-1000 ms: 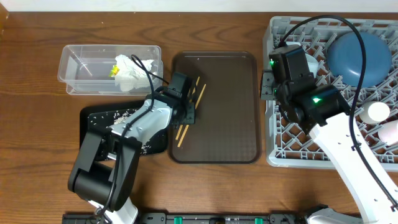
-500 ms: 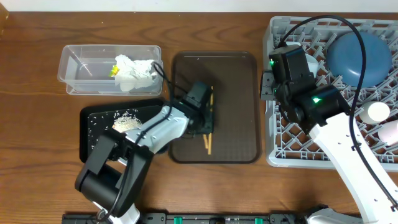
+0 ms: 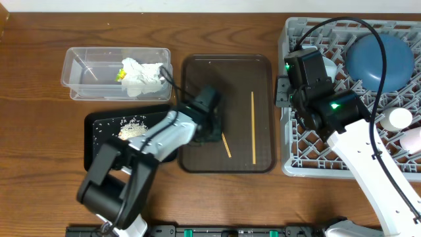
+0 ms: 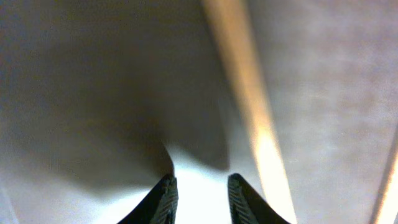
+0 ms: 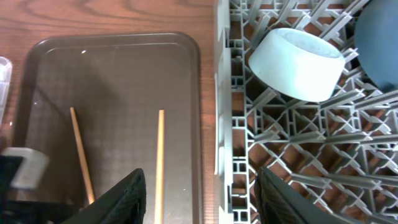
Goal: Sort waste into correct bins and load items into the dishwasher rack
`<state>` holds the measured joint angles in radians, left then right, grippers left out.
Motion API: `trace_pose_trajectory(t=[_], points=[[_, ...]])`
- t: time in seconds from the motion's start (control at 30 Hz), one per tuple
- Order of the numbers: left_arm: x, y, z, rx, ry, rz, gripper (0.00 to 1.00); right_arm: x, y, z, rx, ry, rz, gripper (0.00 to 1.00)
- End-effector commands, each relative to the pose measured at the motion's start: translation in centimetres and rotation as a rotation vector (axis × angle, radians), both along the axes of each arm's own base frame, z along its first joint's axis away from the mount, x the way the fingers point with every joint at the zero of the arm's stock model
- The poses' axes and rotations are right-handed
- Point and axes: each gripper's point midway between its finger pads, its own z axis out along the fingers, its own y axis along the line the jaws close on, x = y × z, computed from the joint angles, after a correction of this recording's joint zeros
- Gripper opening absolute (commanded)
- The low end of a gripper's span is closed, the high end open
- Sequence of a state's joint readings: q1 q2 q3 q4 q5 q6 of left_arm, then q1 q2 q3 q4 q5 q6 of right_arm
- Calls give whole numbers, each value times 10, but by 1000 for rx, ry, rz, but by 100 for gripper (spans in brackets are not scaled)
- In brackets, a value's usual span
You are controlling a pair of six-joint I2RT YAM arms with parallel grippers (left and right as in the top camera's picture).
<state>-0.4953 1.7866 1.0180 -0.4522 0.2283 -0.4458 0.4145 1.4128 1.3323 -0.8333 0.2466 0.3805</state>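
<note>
Two wooden chopsticks lie apart on the brown serving tray point(image 3: 263, 72): one long and straight point(image 3: 253, 128), one slanted point(image 3: 225, 146) just right of my left gripper point(image 3: 212, 130). My left gripper point(image 4: 200, 186) is low over the tray, jaws slightly apart with nothing between them; a blurred chopstick point(image 4: 249, 99) lies just right of them. My right gripper point(image 5: 208, 199) is about half open and empty over the left edge of the grey rack point(image 3: 309, 155). The rack holds the dark blue plate point(image 3: 381, 59), the pale bowl point(image 5: 298, 62) and two white cups point(image 3: 400, 118).
The clear tub point(image 3: 85, 79) at the back left holds crumpled tissue point(image 3: 141, 76) and the yellow-green wrapper point(image 3: 121, 74). The black tray point(image 3: 99, 141) in front of it holds rice scraps point(image 3: 131, 128). Both chopsticks also show in the right wrist view point(image 5: 160, 162).
My left gripper swept right across the brown tray with the chopsticks. The chopsticks have now come apart, one lying further right. My right arm has not moved.
</note>
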Motion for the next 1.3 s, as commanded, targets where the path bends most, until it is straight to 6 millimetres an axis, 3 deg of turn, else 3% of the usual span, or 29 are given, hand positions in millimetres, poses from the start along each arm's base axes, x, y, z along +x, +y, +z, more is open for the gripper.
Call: trace_pose_trajectory(t=[0.0, 0.23, 0.37, 0.57, 0.87, 1.27], points=[[19, 30, 39, -17, -83, 90, 32, 1, 7, -5, 28, 27, 33, 54], [32, 88, 115, -50, -260, 214, 41, -8, 40, -50, 102, 206, 129, 49], [26, 111, 134, -36, -297, 260, 49, -15, 49, -81, 90, 311, 100, 49], [17, 124, 130, -14, -257, 291, 50, -27, 60, -125, 40, 445, 98, 49], [15, 126, 128, 3, -247, 295, 51, -47, 59, -181, -15, 630, -4, 48], [14, 127, 128, 3, -245, 295, 52, -58, 42, -200, -95, 686, -80, 47]])
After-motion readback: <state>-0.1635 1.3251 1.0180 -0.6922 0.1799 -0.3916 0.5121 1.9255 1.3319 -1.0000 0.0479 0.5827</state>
